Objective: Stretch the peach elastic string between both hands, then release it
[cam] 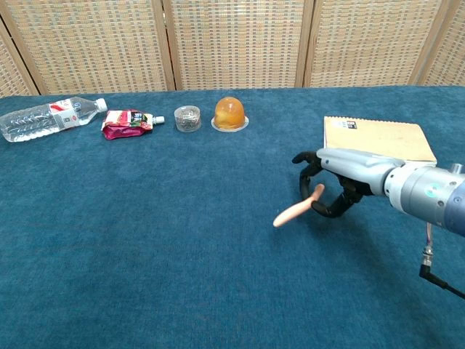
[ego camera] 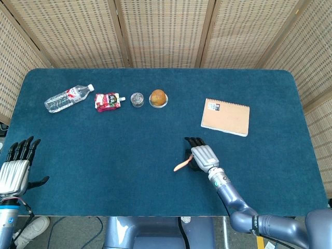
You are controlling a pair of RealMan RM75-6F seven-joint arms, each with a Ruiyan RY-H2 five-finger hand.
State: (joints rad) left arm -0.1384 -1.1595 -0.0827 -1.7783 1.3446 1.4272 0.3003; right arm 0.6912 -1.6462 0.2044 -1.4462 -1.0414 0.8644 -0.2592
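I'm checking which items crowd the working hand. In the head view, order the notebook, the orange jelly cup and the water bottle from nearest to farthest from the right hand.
Measured from the right hand, which holds the peach string:
1. Notebook, just beyond it, toward the table's right.
2. Orange jelly cup, in the far row, near the middle.
3. Water bottle, far left end of that row.
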